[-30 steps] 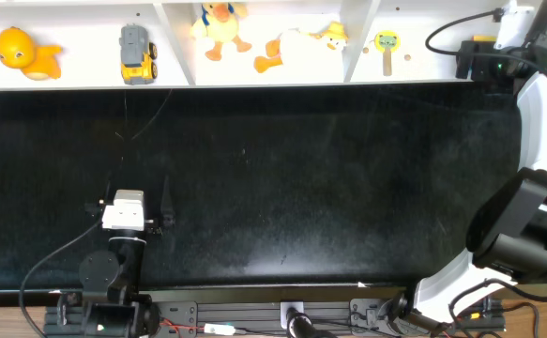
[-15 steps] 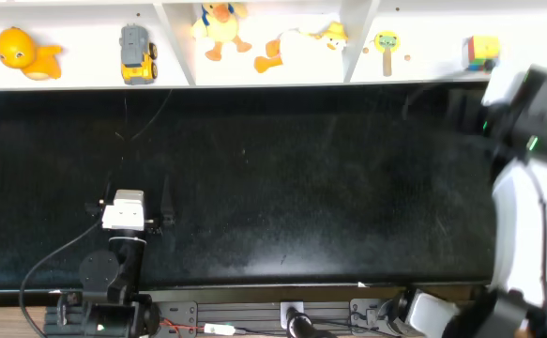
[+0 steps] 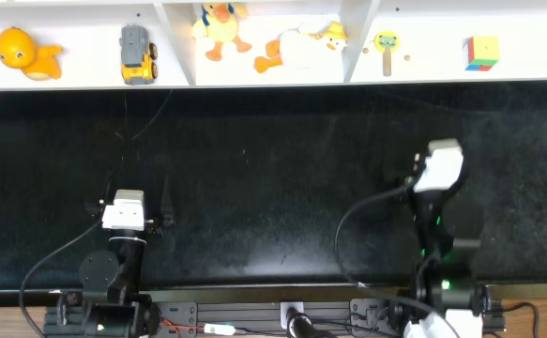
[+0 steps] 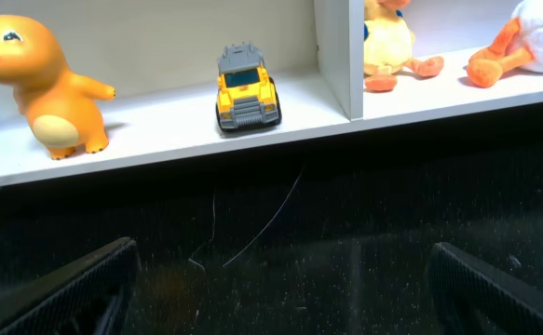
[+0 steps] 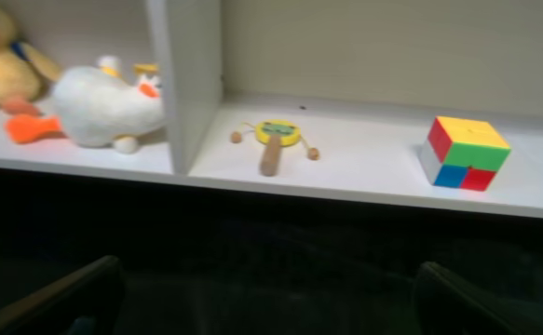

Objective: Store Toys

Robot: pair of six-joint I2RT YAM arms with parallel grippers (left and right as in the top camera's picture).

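**A:** From above, where are the toys?
**B:** All on the shelf (image 3: 76,77), sorted into bays: orange toy (image 3: 24,52), truck (image 3: 138,53), yellow duck (image 3: 220,28), white duck (image 3: 296,49), rattle (image 3: 387,47), cube (image 3: 482,53). Storing looks done.
**A:** Left wrist?
**B:** The left gripper (image 4: 280,302) is spread wide, empty, facing the truck.
**A:** Right wrist?
**B:** The right gripper (image 5: 266,302) is likewise spread and empty, facing rattle and cube. It's still drawing back from the shelf.

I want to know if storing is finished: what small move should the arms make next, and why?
Likely none but resting both arms: the left gripper and right gripper are open and hold nothing, and the orange figure, toy truck, yellow duck, white duck, rattle and colour cube all sit on the shelf.
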